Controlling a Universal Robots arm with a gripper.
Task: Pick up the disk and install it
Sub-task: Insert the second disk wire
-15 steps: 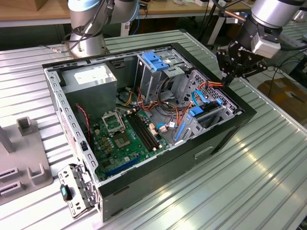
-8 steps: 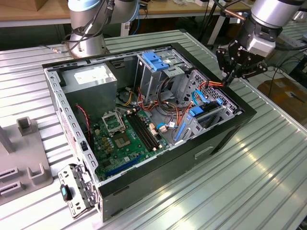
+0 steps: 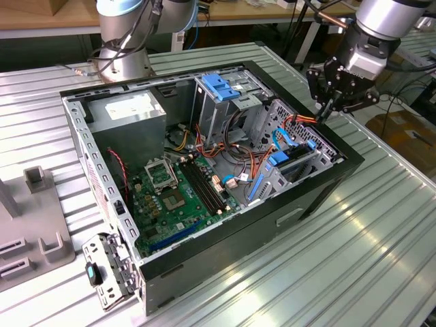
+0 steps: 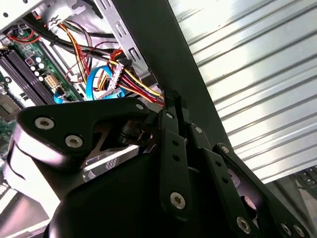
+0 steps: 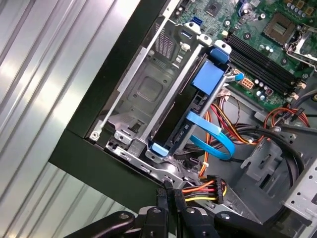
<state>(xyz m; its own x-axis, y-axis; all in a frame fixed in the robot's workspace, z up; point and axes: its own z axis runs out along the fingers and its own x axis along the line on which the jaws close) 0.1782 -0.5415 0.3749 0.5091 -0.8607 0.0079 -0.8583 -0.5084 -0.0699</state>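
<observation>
Exterior view: the tool hovers over the open computer case at the corner on the exterior view's right, above the drive cage. The disk sits on edge in that cage, blue carrier showing, long axis running along the case wall. Second wrist view: tool fingers pressed together on the coloured power cables. First wrist view: disk slotted edge-up in its bay, blue ribbon cable just beside it.

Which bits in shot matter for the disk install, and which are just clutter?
Job: disk in its blue carrier, sitting in the drive cage; gripper, shut on the power cables, beside the case edge.
Lying about: motherboard; power-supply box; bare blue bracket; grey fixture.
</observation>
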